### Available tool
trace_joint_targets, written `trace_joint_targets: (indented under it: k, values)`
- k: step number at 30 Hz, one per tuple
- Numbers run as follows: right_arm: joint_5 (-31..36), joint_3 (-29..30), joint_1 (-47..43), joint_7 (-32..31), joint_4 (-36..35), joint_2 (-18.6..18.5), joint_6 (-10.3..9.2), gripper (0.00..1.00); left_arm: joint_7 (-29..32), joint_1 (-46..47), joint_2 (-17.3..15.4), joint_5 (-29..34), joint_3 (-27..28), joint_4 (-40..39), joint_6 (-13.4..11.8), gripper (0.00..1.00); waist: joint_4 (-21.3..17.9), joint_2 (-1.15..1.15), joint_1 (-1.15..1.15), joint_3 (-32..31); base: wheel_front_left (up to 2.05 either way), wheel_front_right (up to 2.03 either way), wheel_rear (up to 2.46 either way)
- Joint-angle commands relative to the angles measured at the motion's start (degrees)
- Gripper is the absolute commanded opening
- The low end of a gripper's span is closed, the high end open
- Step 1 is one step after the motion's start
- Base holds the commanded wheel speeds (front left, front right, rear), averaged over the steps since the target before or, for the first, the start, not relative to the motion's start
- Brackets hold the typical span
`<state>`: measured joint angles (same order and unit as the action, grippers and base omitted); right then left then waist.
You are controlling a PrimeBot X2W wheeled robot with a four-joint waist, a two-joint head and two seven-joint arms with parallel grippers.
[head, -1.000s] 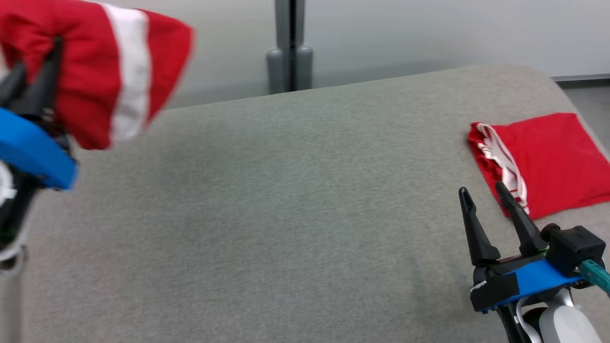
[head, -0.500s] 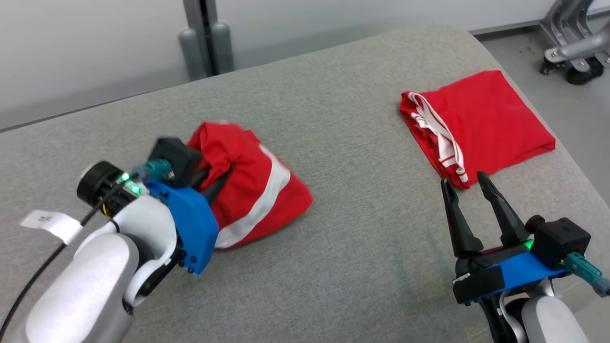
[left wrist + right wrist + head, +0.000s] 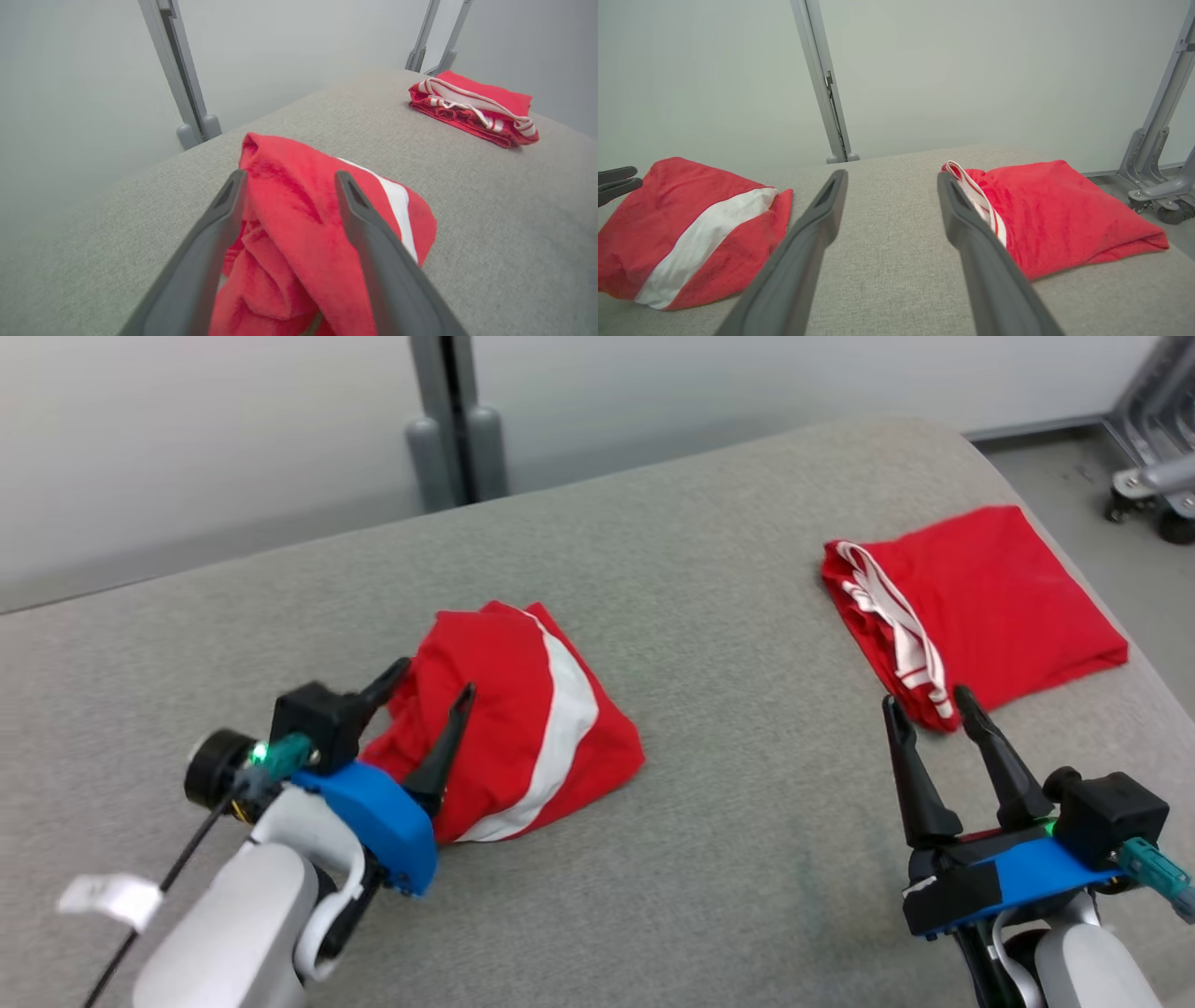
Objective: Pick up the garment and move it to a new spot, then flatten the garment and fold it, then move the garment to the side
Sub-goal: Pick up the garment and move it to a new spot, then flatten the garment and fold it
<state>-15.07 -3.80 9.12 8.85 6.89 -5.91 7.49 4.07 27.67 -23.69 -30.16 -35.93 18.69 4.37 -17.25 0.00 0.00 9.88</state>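
A grey fabric-covered worktop [image 3: 728, 859] stands before a pale wall with a grey post [image 3: 457, 420]. The red garment with a white stripe [image 3: 523, 709] lies crumpled on the worktop, left of centre. A second ago it hung in the air, clamped by the left pincer [image 3: 435, 676]. Half a second ago it was down on the fabric, with the fingers still pinched in it.

The left pincer's fingers are now spread and the grip is released. In the left wrist view the bunched cloth [image 3: 299, 224] rises between them. The head camera has shifted between frames.

The right pincer [image 3: 924, 697] stays spread and holds nothing, its tips just beside the near corner of a folded red garment [image 3: 1008, 597] at the worktop's right end.
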Motion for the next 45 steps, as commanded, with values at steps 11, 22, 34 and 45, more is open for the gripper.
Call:
trace_joint_targets:
  k: [11,22,34,45]
  values:
    - [0.3,1.6,-4.5,-3.0,-1.4,-1.8,0.01,1.00,-18.8,-14.3,3.4,-3.2,9.2,-2.1,-7.0,1.00,10.2,0.00,0.00,-5.6,0.00,0.00,0.00]
    - [0.0,2.2,-8.0,-4.7,-1.7,-0.9,0.01,1.00,-19.3,-27.6,6.4,2.6,22.1,-7.4,-9.0,1.00,15.1,0.00,0.00,-9.2,0.00,0.00,0.00]
    - [0.1,2.3,-9.2,-5.0,-2.1,-0.1,0.01,1.00,-19.3,-29.3,9.1,6.8,25.5,-6.3,-5.9,1.00,14.7,0.00,0.00,-9.5,0.00,0.00,0.00]
    - [0.3,1.8,-8.2,-4.9,-2.3,0.2,0.01,1.00,-18.9,-26.4,10.9,8.6,24.1,-4.8,-3.4,1.00,13.8,0.00,0.00,-7.8,0.00,0.00,0.00]
